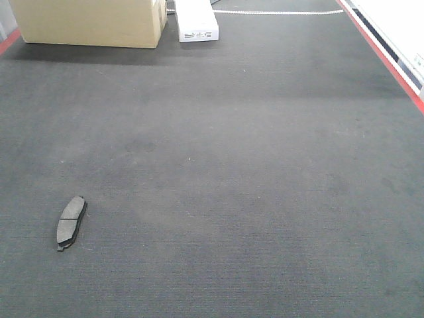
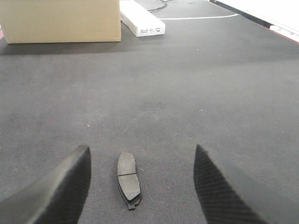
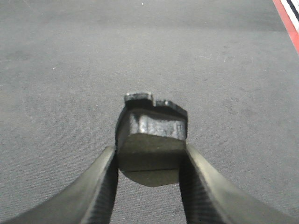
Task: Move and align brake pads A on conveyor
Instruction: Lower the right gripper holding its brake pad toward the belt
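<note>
A lone dark grey, flat, curved brake pad [image 1: 71,222] lay on the wide charcoal, carpet-textured conveyor belt [image 1: 265,165] at the lower left of the front view, well apart from a tan cardboard box [image 1: 89,20] and a white carton [image 1: 196,20] at the upper left. The left hand [image 2: 141,150] was released, its black fingers [image 2: 60,191] spread wide to either side of that pad at the bottom centre of its wrist view. The right hand [image 3: 150,151] was clenched on a second brake pad [image 3: 152,128], seen end-on, with a red edge stripe [image 3: 287,23] at the upper right
</note>
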Controlling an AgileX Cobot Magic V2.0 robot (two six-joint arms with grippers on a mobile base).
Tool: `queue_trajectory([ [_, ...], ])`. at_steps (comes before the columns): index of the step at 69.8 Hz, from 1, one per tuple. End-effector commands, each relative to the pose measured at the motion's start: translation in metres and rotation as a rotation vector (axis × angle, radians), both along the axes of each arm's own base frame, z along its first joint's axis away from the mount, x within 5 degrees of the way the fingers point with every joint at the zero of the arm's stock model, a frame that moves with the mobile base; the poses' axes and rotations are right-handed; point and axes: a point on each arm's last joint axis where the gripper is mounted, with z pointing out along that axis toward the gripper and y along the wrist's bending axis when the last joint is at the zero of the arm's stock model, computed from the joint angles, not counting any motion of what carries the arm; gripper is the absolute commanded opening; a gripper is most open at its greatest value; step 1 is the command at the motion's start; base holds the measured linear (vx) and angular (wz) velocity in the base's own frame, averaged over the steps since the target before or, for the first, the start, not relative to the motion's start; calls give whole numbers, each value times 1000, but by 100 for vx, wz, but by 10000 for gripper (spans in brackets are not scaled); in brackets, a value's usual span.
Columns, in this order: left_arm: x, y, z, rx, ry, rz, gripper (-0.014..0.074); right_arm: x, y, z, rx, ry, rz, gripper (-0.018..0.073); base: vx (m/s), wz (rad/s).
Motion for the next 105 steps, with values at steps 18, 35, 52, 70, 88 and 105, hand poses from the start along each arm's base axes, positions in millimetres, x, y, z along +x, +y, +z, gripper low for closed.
queue_trajectory([
  [18, 1, -1, 14, -17, -83, -8, 447, 13, 2, 16, 9, -85, 5, -3, 0, 0],
  [35, 1, -1, 14, -17, -83, -8, 447, 77, 12, -6, -33, 246, -14, 1, 0, 0],
  [52, 1, -1, 14, -17, -83, -8, 447, 143, 23, -17, -63, 495, -28, 8, 0, 0],
  [70, 1, -1, 14, -17, -83, -8, 447, 201, 32, -47, -103, 679, -27, 12, 0, 0],
  [88, 1, -1, 14, -17, -83, -8, 447, 245, 34, -76, -179, 758, -38, 16, 0, 0],
  [105, 1, -1, 14, -17, -83, -8, 447, 276, 33, -96, -238, 729, -83, 50, 0, 0],
])
